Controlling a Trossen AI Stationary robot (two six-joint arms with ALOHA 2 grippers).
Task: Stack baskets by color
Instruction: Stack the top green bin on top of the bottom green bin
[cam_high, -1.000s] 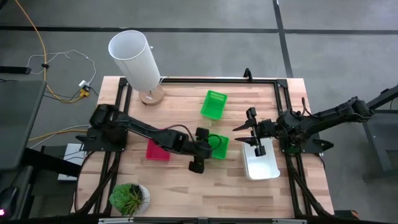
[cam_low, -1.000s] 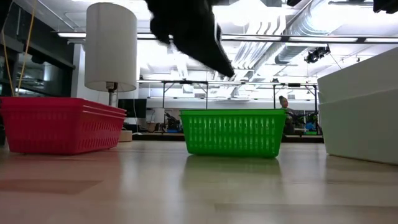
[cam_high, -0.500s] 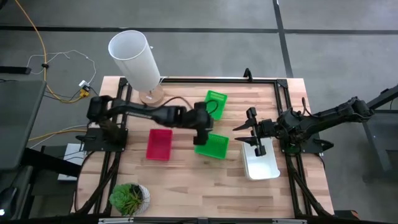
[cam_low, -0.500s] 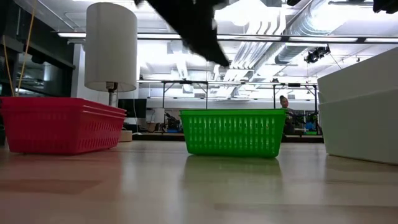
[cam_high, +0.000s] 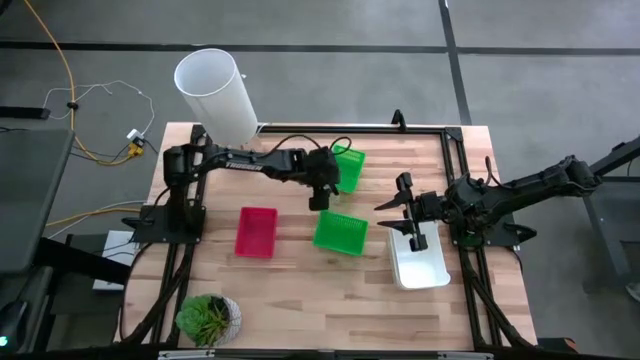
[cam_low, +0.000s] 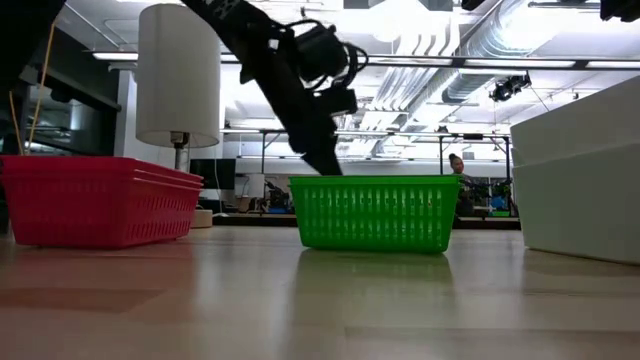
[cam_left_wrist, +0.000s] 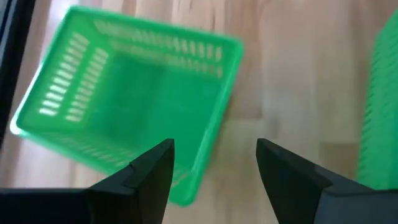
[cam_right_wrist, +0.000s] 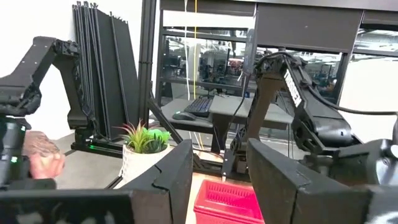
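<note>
Overhead: left gripper at 12 o'clock of table centre, fingers apart and empty, poised beside lone green basket. Green basket at centre; red basket stack at 9 o'clock; white basket stack at 3 o'clock. Right gripper above white stack's far rim, fingers parted, seemingly holding nothing. White cylinder at 11 o'clock; potted plant at 7 o'clock.
</note>
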